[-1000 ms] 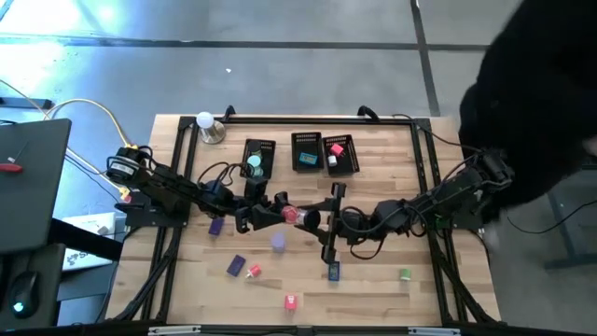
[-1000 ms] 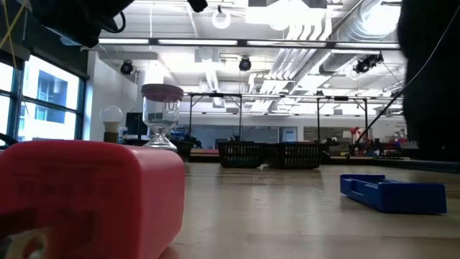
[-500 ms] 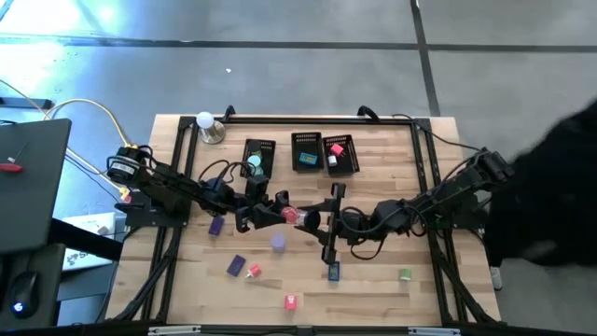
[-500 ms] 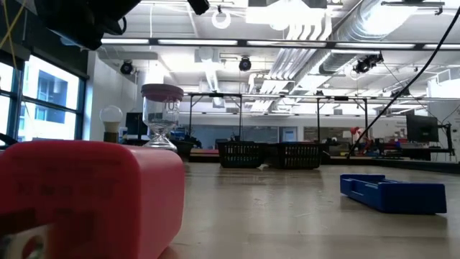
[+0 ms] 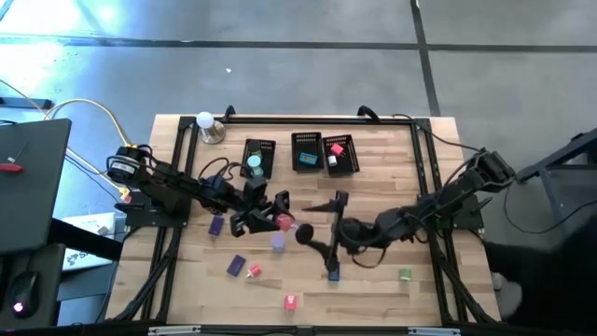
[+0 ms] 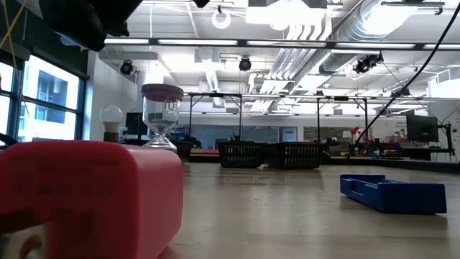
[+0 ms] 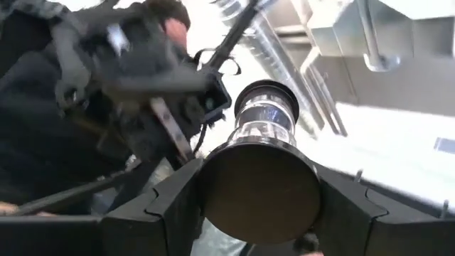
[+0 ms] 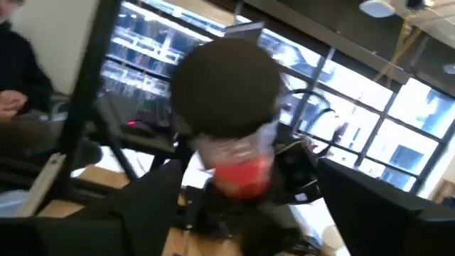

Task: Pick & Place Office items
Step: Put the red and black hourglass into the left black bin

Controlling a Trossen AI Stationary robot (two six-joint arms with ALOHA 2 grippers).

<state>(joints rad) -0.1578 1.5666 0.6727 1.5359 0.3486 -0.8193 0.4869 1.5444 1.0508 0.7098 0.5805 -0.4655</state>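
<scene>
A small sand timer (image 7: 264, 121) is gripped at its red end by the left gripper (image 5: 272, 221). It is held tilted above the tabletop (image 5: 429, 289), well apart from the middle mesh basket (image 5: 306, 140), on the side of that basket where the arms work. Its dark end is turned toward the right gripper (image 5: 324, 233), whose fingers are spread wide just beside that end without touching it. Farther from the middle mesh basket, a purple block (image 5: 236, 265), a pink piece (image 5: 254, 272), a red piece (image 5: 290, 301), a blue piece (image 5: 333, 272) and a green piece (image 5: 405, 274) are scattered. A teal piece (image 5: 254, 163) is seen in the basket to one side of the middle one and a pink piece (image 5: 337, 149) in the basket to its other side.
</scene>
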